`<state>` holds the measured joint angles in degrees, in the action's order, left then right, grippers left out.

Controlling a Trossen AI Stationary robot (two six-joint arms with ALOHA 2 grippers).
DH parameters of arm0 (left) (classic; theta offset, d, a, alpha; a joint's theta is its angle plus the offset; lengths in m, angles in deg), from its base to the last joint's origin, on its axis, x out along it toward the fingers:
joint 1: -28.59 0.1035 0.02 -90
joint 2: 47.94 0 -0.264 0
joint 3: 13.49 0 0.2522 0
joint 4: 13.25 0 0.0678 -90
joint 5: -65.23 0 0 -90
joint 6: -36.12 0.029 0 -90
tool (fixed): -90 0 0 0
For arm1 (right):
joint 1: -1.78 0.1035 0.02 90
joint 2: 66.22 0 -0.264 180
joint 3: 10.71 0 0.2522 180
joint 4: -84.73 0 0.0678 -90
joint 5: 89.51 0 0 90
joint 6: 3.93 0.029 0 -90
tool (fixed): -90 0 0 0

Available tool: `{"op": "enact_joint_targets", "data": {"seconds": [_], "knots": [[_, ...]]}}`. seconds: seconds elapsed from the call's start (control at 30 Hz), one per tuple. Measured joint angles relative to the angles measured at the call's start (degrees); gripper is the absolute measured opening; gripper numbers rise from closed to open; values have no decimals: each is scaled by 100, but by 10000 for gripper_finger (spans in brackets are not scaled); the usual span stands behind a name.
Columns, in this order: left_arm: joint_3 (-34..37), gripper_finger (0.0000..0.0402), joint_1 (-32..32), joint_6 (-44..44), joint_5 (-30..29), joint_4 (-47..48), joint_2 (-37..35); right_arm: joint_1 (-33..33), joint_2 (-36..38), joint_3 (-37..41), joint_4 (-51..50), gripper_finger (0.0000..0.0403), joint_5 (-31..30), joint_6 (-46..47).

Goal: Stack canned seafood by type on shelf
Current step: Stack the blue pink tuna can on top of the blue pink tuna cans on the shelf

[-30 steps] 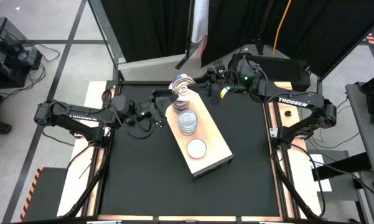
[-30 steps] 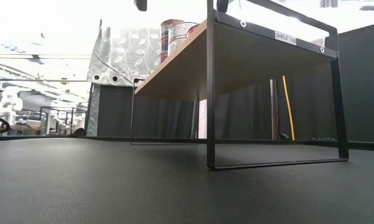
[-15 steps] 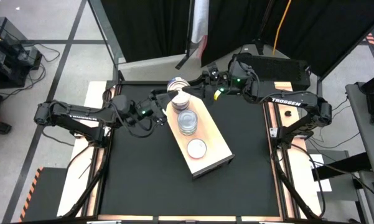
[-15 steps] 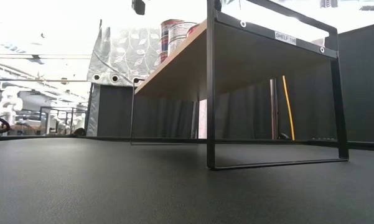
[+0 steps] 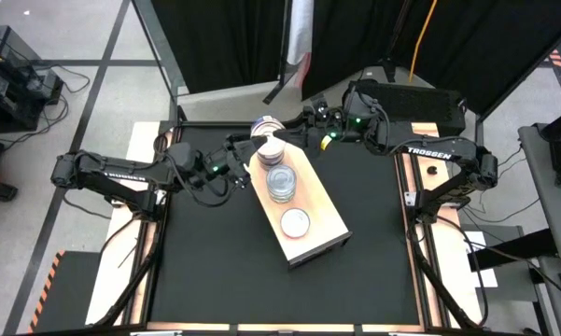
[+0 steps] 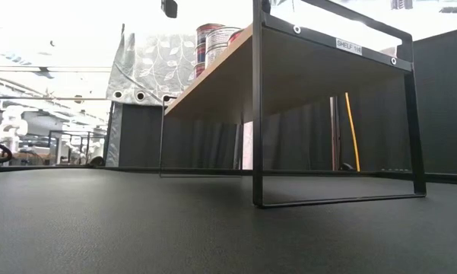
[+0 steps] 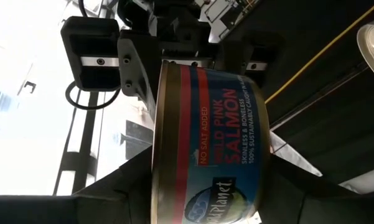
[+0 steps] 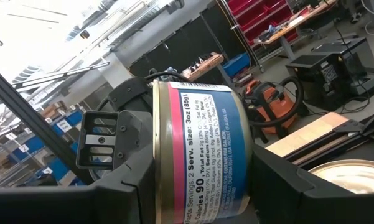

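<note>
A blue tin with a red band (image 5: 264,124), labelled pink salmon, is held in the air over the far end of the light-wood shelf (image 5: 322,224). It fills the left wrist view (image 7: 208,124) and the right wrist view (image 8: 202,149). My left gripper (image 5: 249,137) is shut on it from the left. My right gripper (image 5: 285,126) is shut on it from the right. On the shelf a pink-topped stack (image 5: 273,148), a bluish stack (image 5: 282,182) and one single tin (image 5: 295,222) rest on their flat bottoms. My left gripper pinches the tin between its two fingers, one on each flat end, at the rim (image 7: 155,183). It comes about level from the table's left. The tin is lifted clear of the shelf. My right gripper pinches the same tin between its two fingers, one on each flat end, at the rim (image 8: 157,186). It comes about level from the table's right, facing my left gripper. The tin hangs clear above the shelf's far end.
The shelf board stands raised on a black wire frame (image 6: 258,114) on the black tabletop (image 5: 215,261), set at a slant. A black box (image 5: 406,98) sits at the far right. There is bare board between the single tin and the shelf's near end.
My right gripper has carried the tin a little toward the table's left, up to my left gripper, then stood still. The tin has stayed clear above the shelf's far end.
</note>
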<state>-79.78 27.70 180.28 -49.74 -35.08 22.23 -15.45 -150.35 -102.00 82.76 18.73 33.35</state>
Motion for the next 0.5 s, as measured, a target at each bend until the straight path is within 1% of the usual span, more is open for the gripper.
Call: {"op": "enact_joint_targets", "data": {"seconds": [0.23, 0.4, 0.5], "knots": [[0, 216, -102, -34, -18, 4, 0, 0, 4, 2, 7, 185, 29, 2], [-2, 217, -212, -112, -216, 12, 0, 4, 4, 2, 5, 185, 44, 20], [-2, 217, -215, -223, -233, 15, 0, 4, 4, 2, 5, 185, 35, 35]]}}
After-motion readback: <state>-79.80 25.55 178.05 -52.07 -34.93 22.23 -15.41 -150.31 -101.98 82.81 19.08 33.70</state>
